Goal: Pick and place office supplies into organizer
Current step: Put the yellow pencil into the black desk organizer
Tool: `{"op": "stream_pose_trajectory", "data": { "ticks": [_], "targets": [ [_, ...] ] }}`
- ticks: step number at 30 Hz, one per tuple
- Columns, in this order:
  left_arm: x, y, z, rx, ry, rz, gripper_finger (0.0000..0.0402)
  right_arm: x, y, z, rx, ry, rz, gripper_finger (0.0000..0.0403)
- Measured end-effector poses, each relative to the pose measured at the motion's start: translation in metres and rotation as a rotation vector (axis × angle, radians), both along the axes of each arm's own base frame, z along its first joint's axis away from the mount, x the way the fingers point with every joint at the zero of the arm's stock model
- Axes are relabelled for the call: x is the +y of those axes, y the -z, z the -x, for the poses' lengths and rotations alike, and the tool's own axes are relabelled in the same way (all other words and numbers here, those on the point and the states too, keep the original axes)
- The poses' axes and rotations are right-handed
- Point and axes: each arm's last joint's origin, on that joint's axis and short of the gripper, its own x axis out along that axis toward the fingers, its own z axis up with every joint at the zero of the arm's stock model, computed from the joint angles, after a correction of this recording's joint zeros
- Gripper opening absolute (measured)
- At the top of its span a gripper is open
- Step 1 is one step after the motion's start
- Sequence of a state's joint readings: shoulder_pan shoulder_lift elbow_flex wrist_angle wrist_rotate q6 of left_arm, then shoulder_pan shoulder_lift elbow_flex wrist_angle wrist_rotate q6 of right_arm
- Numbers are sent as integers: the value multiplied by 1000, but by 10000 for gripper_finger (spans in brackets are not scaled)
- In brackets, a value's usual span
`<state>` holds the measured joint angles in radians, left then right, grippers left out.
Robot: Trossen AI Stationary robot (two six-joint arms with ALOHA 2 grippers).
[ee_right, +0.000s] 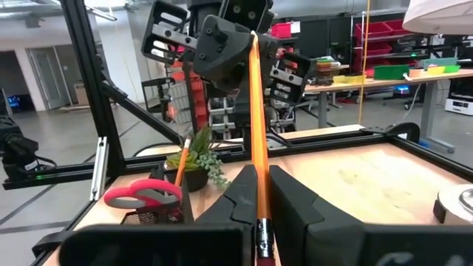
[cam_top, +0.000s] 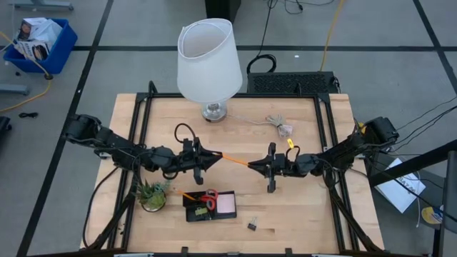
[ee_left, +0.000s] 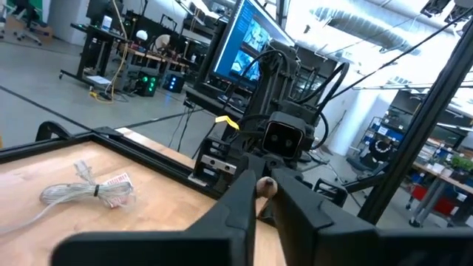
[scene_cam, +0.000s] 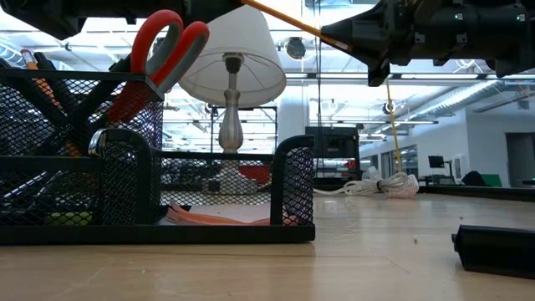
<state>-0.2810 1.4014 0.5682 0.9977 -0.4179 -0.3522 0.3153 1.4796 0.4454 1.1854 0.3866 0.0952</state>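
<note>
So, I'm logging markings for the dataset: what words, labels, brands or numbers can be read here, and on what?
None can be read.
Monitor behind the table: content too blurred.
Printed packaging in the blue bin: too small.
Orange pencil: no legible print.

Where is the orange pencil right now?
In the high view, the orange pencil is above mid-table, held between the left gripper and right gripper.

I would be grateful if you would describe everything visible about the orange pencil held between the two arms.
The orange pencil is thin and straight, with a metal ferrule and a pink eraser at the right gripper's end. It hangs roughly level above the bare wooden table, touching nothing below. The left gripper is shut on one end and the right gripper on the other, so it bridges the gap between them.
</note>
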Motion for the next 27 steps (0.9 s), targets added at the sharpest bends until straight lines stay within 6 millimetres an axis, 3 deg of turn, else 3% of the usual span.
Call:
{"op": "stream_pose_trajectory", "data": {
  "ticks": [3, 7, 16, 27],
  "targets": [
    [-1, 0, 0, 1, 2, -11, 24, 0, 0, 0, 1, -2, 3, 12],
    [-1, 0, 0, 0, 18, -15, 22, 1, 0, 0, 0, -29, 3, 15],
    [-9, 0, 2, -4, 92, -3, 22, 3, 0, 0, -5, -77, 6, 78],
    [-26, -4, 9, -23, 177, 4, 22, 12, -2, 2, -24, -320, 13, 108]
  ]
}}
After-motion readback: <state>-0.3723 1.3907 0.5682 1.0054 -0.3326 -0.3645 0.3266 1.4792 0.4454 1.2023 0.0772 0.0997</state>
